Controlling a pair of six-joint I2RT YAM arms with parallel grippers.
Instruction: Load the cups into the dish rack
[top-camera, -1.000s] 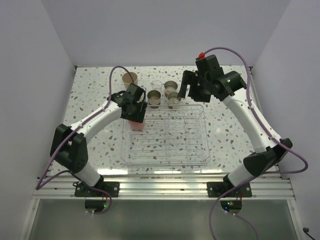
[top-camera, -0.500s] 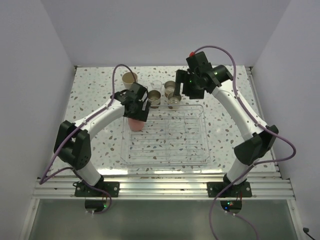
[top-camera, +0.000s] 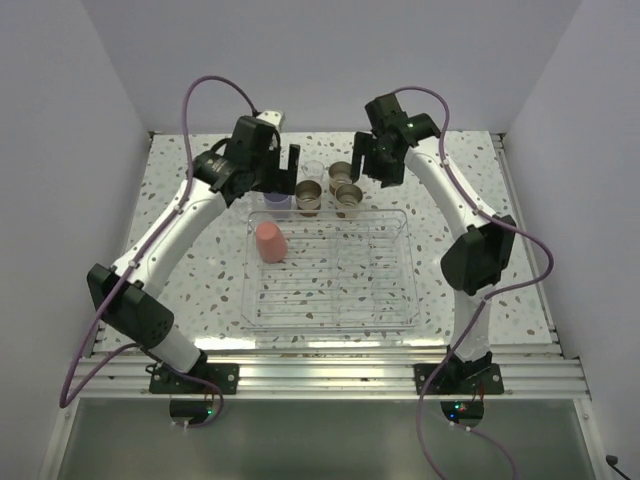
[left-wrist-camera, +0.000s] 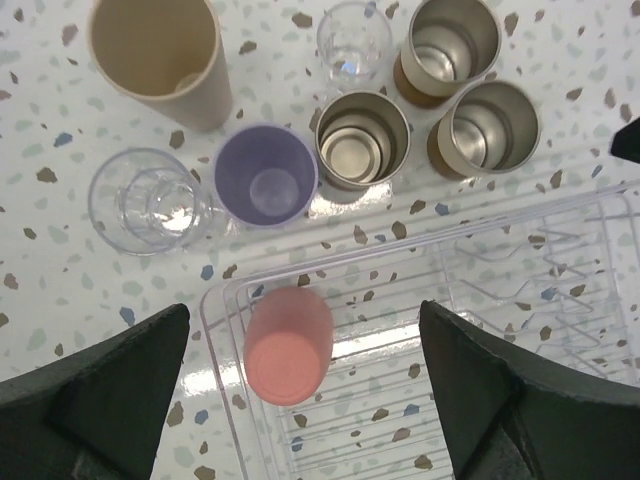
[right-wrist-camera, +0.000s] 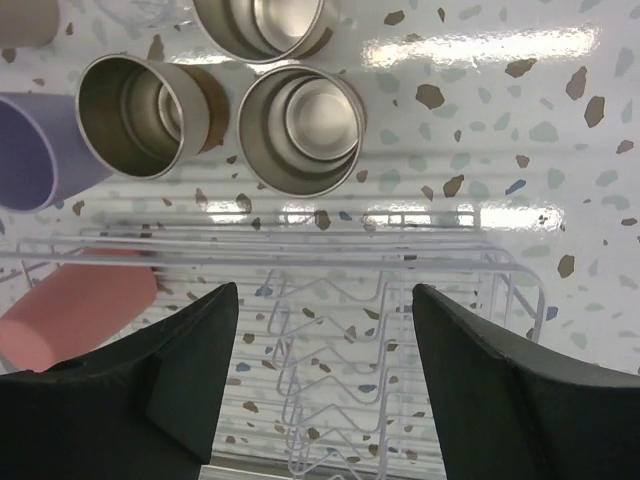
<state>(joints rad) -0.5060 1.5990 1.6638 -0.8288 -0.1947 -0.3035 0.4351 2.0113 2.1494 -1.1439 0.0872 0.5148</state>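
Note:
The coral-pink cup (top-camera: 270, 242) (left-wrist-camera: 288, 343) stands bottom up in the far left corner of the clear dish rack (top-camera: 412, 292) (left-wrist-camera: 212, 322). My left gripper (top-camera: 283, 166) (left-wrist-camera: 303, 325) hangs open high above it, touching nothing. Behind the rack stand a beige cup (left-wrist-camera: 155, 55), a lavender cup (left-wrist-camera: 266, 176), two clear cups (left-wrist-camera: 150, 200) (left-wrist-camera: 354, 42) and three steel cups (left-wrist-camera: 362, 140) (left-wrist-camera: 450, 45) (left-wrist-camera: 486, 125). My right gripper (top-camera: 363, 166) (right-wrist-camera: 325, 300) is open and empty over the rack's far edge (right-wrist-camera: 300, 246), close to the steel cups (right-wrist-camera: 300, 125) (right-wrist-camera: 140, 105).
All the loose cups cluster on the speckled table (top-camera: 190, 240) just behind the rack's far wall. Wire dividers (right-wrist-camera: 380, 350) line the rack floor. White walls close in the table on three sides.
My left gripper opened, let go of the coral-pink cup in the rack and rose back toward the far cups. My right arm came down over the steel cups.

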